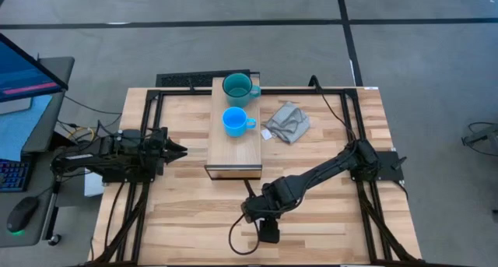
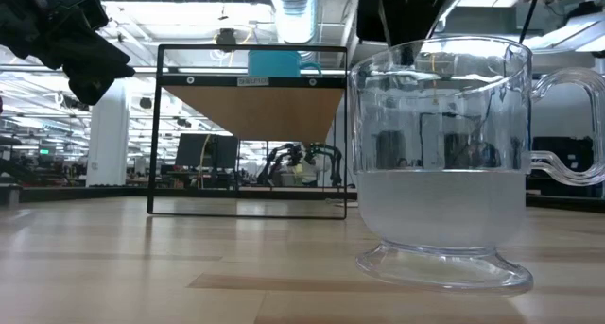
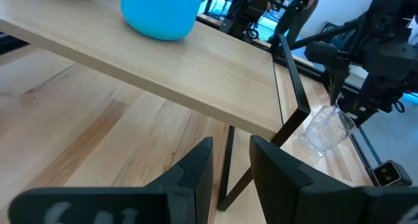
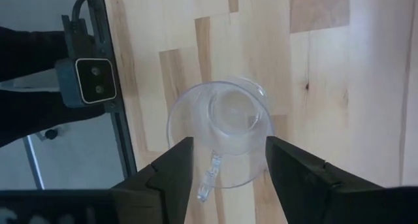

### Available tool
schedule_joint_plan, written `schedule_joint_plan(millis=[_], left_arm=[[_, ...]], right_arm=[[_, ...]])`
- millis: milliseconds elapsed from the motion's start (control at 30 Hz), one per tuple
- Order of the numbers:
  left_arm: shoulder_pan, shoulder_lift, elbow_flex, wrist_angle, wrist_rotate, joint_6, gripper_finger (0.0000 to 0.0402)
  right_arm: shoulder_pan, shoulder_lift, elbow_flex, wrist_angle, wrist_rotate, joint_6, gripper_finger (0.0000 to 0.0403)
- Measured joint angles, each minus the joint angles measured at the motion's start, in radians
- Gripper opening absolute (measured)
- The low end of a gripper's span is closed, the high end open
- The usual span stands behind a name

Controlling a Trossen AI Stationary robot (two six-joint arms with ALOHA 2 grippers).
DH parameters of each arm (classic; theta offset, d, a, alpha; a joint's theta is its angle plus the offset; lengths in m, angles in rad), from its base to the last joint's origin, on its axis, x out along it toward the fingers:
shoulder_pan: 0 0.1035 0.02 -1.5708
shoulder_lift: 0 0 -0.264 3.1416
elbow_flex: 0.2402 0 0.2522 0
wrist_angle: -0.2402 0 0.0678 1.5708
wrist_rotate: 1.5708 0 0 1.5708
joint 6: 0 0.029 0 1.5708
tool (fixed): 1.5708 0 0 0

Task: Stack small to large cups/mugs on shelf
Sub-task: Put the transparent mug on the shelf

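Note:
The clear glass cup [image 4: 219, 129] stands upright on its foot [image 2: 444, 263] on the slatted table, close to the near edge; its handle [image 2: 567, 126] sticks out sideways. My right gripper [image 4: 230, 142] hovers open just above its rim, pointing down, with one finger on either side and touching nothing. In the high view that gripper [image 1: 261, 209] hides the cup. The blue mug [image 1: 236, 121] and the teal mug [image 1: 237, 86] stand on the shelf [image 1: 233, 154]. My left gripper [image 1: 177, 150] waits left of the shelf, fingers a narrow gap apart [image 3: 232, 162].
A crumpled grey cloth [image 1: 288, 123] lies on the table right of the shelf. A small dark camera box [image 4: 91, 80] with its cable sits at the near edge beside the glass cup. The shelf's black frame leg [image 3: 228, 165] stands just ahead of my left gripper.

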Motion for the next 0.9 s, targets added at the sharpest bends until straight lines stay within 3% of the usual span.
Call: schedule_joint_plan(millis=[400,633,900], left_arm=[[0.0,0.0,0.0,-0.003,0.0,0.0,0.009],[0.0,0.0,0.0,-0.008,0.0,0.0,0.009],[0.0,0.0,0.0,-0.008,0.0,0.0,0.009]], right_arm=[[-0.016,0.017,0.002,-0.001,-0.002,0.0,0.0211],[-0.037,0.059,-0.001,-0.002,-0.094,-0.02,0.0211],[-0.047,0.056,0.0,-0.009,-0.076,-0.06,0.0185]])
